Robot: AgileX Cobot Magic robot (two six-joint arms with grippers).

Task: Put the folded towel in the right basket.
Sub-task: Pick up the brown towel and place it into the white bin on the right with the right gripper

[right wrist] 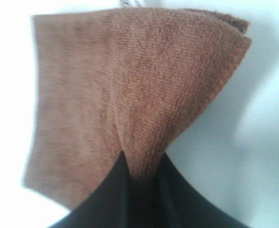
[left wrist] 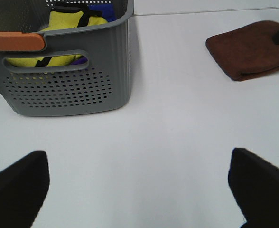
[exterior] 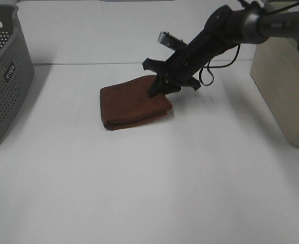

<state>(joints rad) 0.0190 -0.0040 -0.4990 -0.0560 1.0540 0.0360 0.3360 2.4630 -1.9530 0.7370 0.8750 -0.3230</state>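
The folded brown towel (exterior: 133, 104) lies on the white table, at the middle. My right gripper (exterior: 158, 87) reaches in from the right and is shut on the towel's far right edge. In the right wrist view the black fingers (right wrist: 106, 199) pinch a raised ridge of the towel (right wrist: 130, 95). The right basket (exterior: 281, 91), beige with plain walls, stands at the right edge of the table. My left gripper (left wrist: 139, 190) is open and empty over bare table, far from the towel (left wrist: 253, 50); it is out of the exterior view.
A grey perforated basket (exterior: 4, 76) stands at the left edge. In the left wrist view this grey basket (left wrist: 73, 90) holds yellow cloth (left wrist: 70, 21) and something blue. The right arm's cable (exterior: 210, 71) hangs just behind the towel.
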